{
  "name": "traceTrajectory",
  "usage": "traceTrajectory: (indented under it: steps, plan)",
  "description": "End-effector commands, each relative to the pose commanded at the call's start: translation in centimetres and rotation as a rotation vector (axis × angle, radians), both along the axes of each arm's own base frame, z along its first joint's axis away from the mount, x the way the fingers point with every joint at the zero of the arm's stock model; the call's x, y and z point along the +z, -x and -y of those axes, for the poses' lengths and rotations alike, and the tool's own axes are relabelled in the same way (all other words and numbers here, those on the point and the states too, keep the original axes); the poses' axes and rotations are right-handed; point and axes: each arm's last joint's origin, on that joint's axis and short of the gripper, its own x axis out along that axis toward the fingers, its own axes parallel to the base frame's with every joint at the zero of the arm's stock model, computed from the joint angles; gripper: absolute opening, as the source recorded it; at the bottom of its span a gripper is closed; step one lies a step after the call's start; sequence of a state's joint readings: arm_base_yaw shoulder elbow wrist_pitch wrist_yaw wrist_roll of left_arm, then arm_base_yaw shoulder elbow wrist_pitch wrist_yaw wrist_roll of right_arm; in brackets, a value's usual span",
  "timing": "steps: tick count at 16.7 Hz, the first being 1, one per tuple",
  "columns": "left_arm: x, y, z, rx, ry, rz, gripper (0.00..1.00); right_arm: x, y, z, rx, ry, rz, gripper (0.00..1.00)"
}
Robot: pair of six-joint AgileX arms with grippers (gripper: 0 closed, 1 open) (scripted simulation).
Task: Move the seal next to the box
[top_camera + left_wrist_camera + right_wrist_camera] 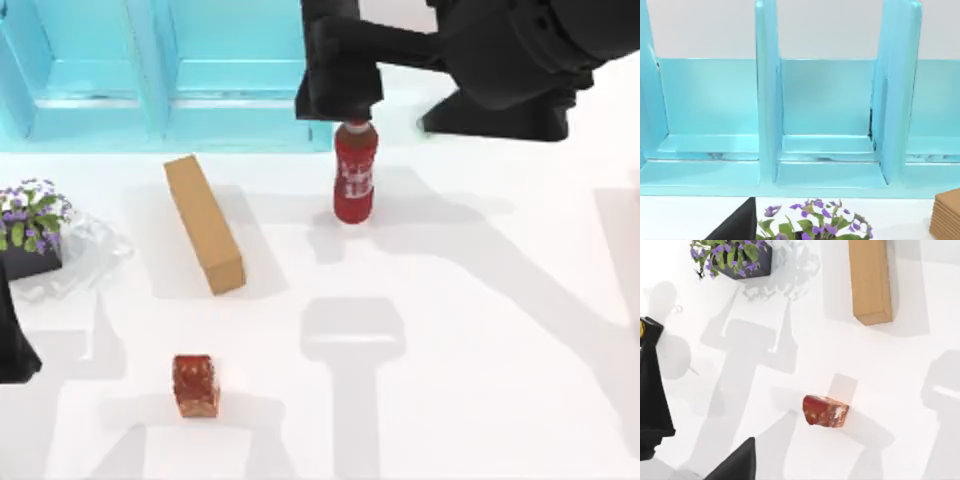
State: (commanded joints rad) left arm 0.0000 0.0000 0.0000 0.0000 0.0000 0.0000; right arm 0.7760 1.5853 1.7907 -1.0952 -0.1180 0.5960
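The seal (195, 385) is a small glossy reddish-brown block lying alone on the white table at the front left; the right wrist view shows the seal (825, 411) well below the camera. The box (203, 222), long and tan, lies diagonally behind it with a clear gap between them, and its end (870, 280) shows in the right wrist view. My right gripper (338, 88) hangs open and empty high at the back, over a red-capped bottle (355, 172), far from the seal. My left gripper (12, 350) is parked open at the left edge.
A turquoise shelf rack (150, 70) runs along the back left. A dark pot of purple flowers (30, 225) stands at the far left, near the box. The bottle stands upright to the right of the box. White table spreads to the right of the seal.
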Motion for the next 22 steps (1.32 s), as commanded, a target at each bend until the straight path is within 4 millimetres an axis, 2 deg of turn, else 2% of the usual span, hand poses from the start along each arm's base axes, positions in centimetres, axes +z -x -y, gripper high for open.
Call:
traceTrajectory:
  steps: [2,5,7,10,13,15,22]
  plan:
    - [0.0,0.0,0.0,0.000,0.000,0.000,1.00,-1.4,-1.1,-5.0,0.007,0.078,-0.133,1.00]
    - [0.0,0.0,0.0,0.000,0.000,0.000,1.00,-5.1,-1.5,-11.3,-0.016,0.219,-0.288,1.00]
    - [0.0,0.0,0.0,0.000,0.000,0.000,1.00,-8.1,-1.3,-14.5,-0.049,0.313,-0.358,1.00]
    - [0.0,0.0,0.0,0.000,0.000,0.000,1.00,-12.1,-0.8,-18.0,-0.110,0.425,-0.406,1.00]
    - [0.0,0.0,0.0,0.000,0.000,0.000,1.00,-15.1,-0.3,-20.1,-0.171,0.481,-0.404,1.00]
    - [0.0,0.0,0.0,0.000,0.000,0.000,1.00,-16.2,-0.1,-20.8,-0.205,0.491,-0.388,1.00]
    - [0.0,0.0,0.0,0.000,0.000,0.000,1.00,-17.6,0.0,-21.4,-0.259,0.504,-0.360,1.00]
